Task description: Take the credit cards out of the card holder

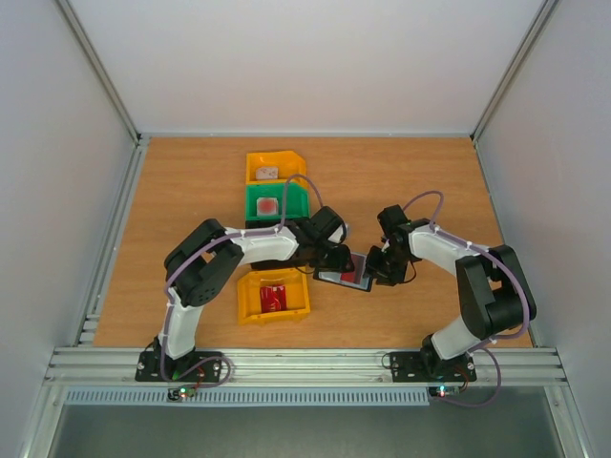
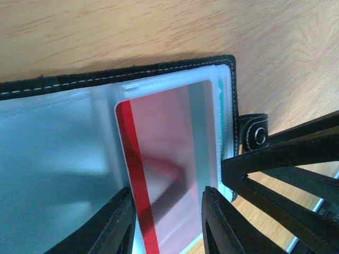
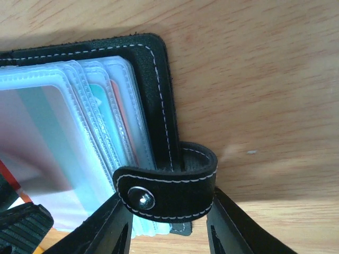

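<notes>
**A:** Where is the card?

**B:** The red card sits in the top clear sleeve of the holder. The holder lies open on the table, just ahead of both arms.

**A:** Its long axis?

**B:** In the left wrist view it runs from 12 to 6, leaning a touch toward 5. The red stripe is along its 9 o'clock edge.

**A:** And the claws?

**B:** The left claw hangs over the card's 6 o'clock end with its jaws parted. One finger is near each long edge and nothing is pinched. From overhead it reaches the holder from 10 o'clock. The right claw is at the holder's 3 o'clock, with its fingers on either side of the strap. I cannot tell whether it pinches the strap or only flanks it.

**A:** Which arm takes the card, then?

**B:** The left, I'd judge, since it is already above the card. The card should slide out sideways, toward 9 o'clock, while the right claw steadies the strap side. A yellow bin stands near, at the holder's 8 o'clock.
</notes>
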{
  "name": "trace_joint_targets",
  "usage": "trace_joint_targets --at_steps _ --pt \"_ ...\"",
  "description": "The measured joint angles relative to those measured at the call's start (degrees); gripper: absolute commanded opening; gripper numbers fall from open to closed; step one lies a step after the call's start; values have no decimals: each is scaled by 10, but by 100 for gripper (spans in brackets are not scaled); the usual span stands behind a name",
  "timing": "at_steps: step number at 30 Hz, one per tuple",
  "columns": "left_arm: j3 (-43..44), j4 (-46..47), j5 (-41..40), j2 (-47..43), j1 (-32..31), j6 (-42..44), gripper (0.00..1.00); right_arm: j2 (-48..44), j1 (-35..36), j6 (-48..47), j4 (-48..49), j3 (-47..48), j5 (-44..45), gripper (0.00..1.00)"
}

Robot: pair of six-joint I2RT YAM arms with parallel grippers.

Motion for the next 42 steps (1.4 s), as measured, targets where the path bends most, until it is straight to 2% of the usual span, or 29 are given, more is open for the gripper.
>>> trace_joint_targets --at_steps 3,10,16,19,22,24,25,29,34,42 --pt "0 8 10 2 0 -5 27 0 -4 1 8 -5 -12 36" --pt "-1 10 18 2 6 -21 1 -3 -10 2 16 -12 -25 35" --pt "-16 31 44 -17 11 -29 0 -6 -16 1 15 -13 -33 40" --pt "-34 53 59 -24 17 -34 0 -17 -25 -3 23 -24 -45 50" --pt "-51 80 85 -38 24 -38 0 -49 -43 -14 43 -53 -69 66" --pt "-61 102 106 -44 30 -37 0 -83 -59 -19 52 -71 -89 94" --pt "-64 114 116 -45 33 -34 0 -104 -66 -21 61 -79 -100 98" --pt "-81 161 151 -45 45 -12 0 -189 -89 -18 131 -116 -145 98" --pt "-90 229 194 -44 59 -5 0 -202 -138 3 226 -181 -197 99" --pt "-124 379 256 -44 71 -12 0 -242 -161 -13 270 -192 -253 96"
